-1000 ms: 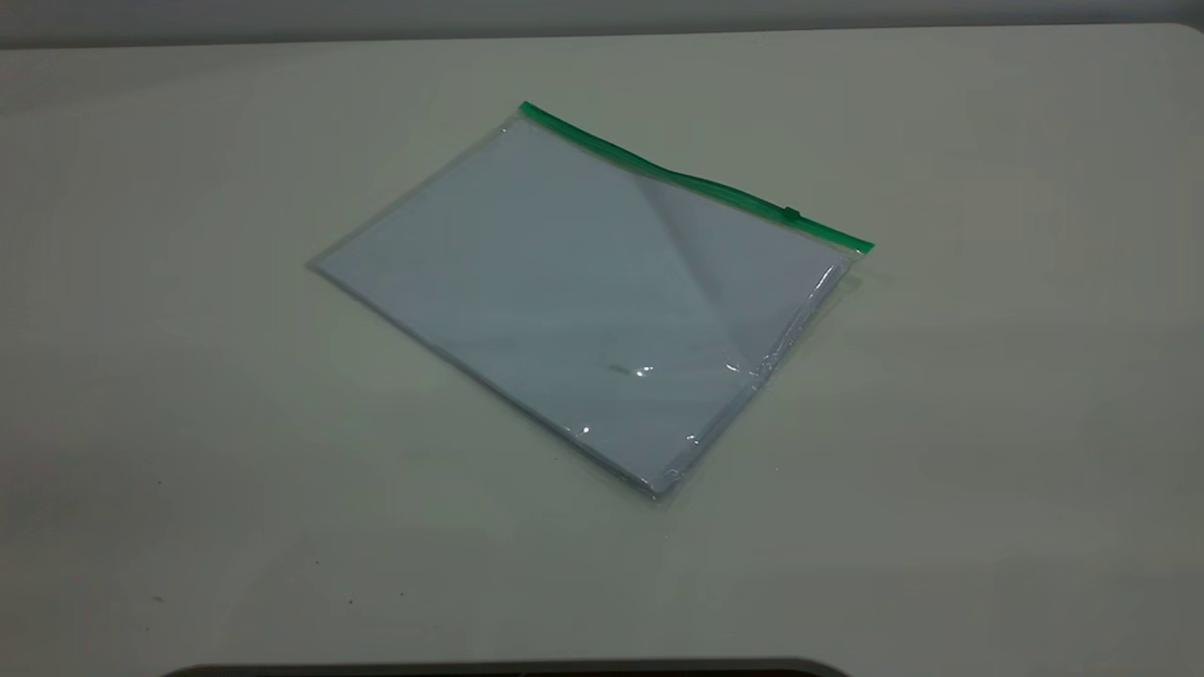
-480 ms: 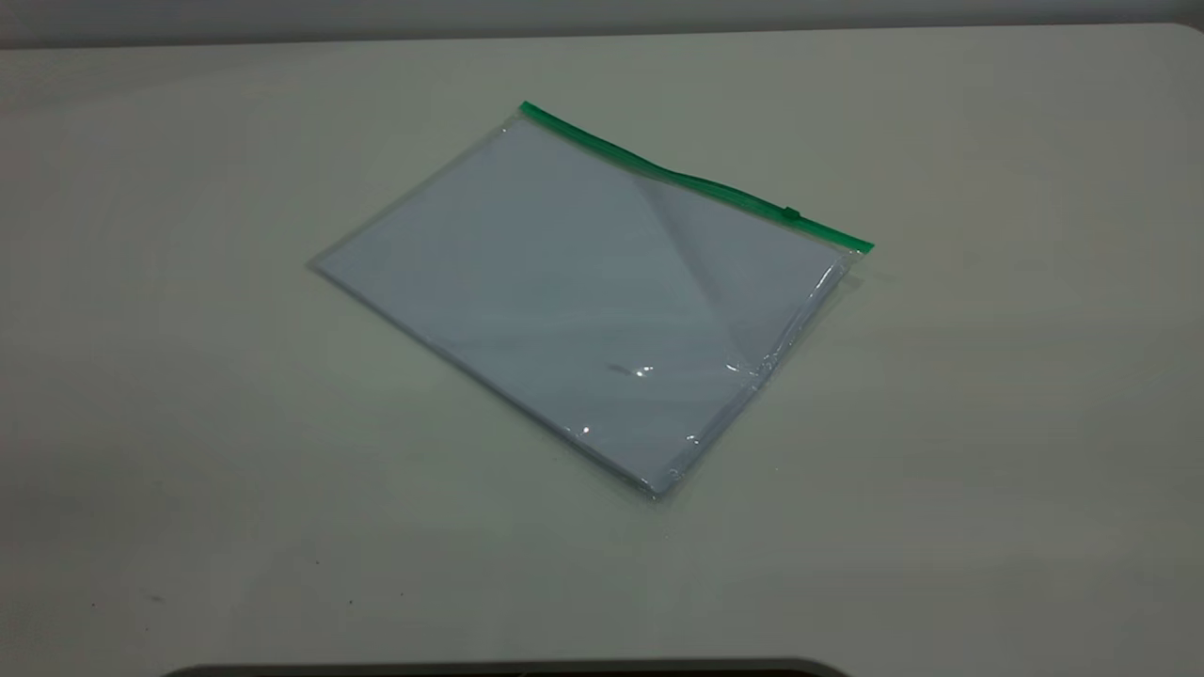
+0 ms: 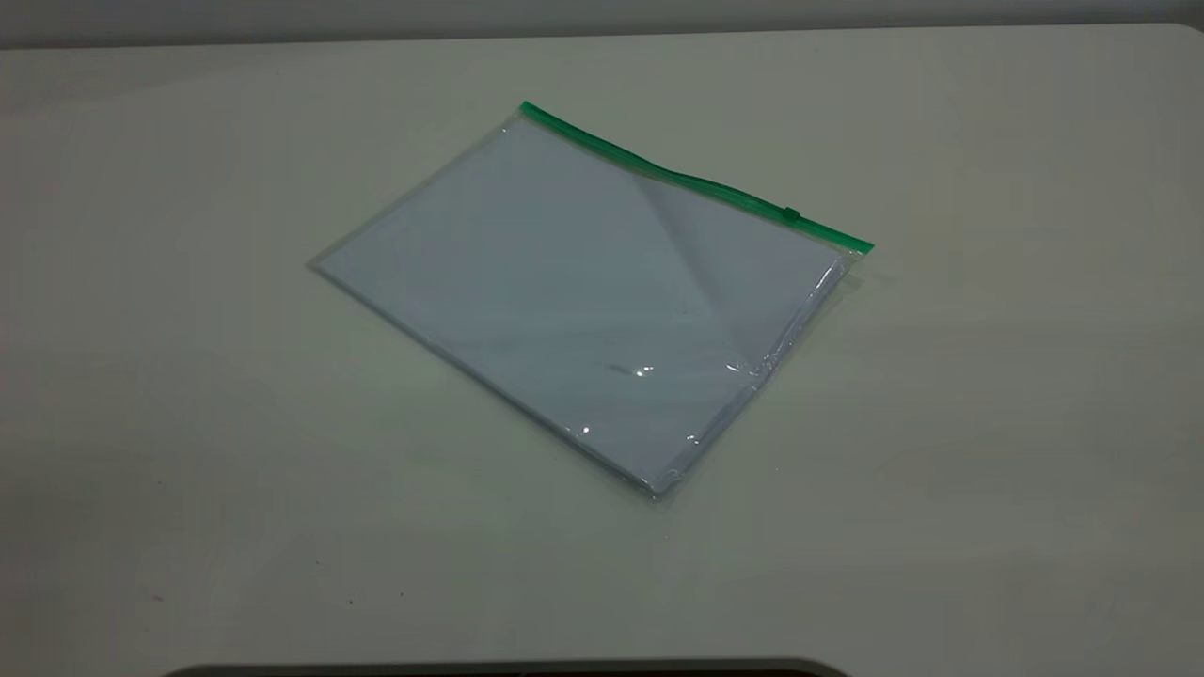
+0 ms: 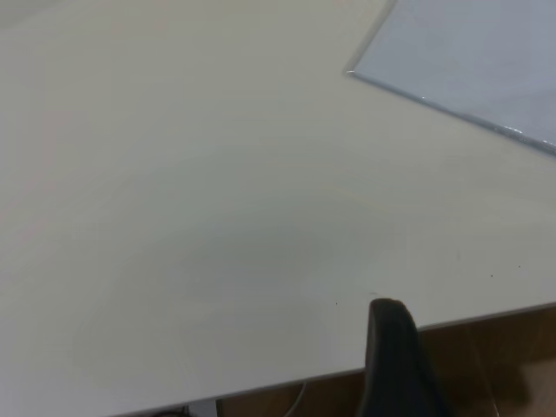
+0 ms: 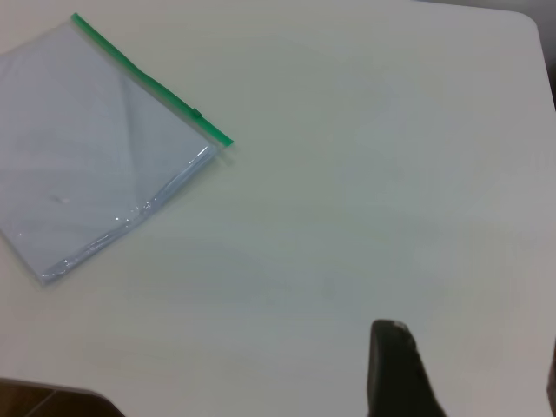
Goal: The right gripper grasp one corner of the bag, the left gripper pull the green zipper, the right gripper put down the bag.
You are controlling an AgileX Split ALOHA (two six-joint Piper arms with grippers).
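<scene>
The bag [image 3: 583, 291] lies flat on the table, a clear pouch with white sheets inside. The green zipper [image 3: 687, 179] runs along its far edge, with the slider tab [image 3: 792, 214] near the right end. The green corner of the bag [image 3: 861, 246] points right. Neither gripper shows in the exterior view. The right wrist view shows the bag [image 5: 95, 148], the zipper [image 5: 139, 74] and the right gripper [image 5: 473, 352], open and empty, well away from the bag. The left wrist view shows a plain corner of the bag [image 4: 469, 61] and the left gripper [image 4: 473, 334], open and empty near the table's edge.
The pale table [image 3: 988, 423] carries nothing but the bag. Its front edge [image 4: 261, 382] shows in the left wrist view, with brown floor [image 4: 504, 356] beyond it. A dark rounded shape [image 3: 508, 669] sits at the table's near edge.
</scene>
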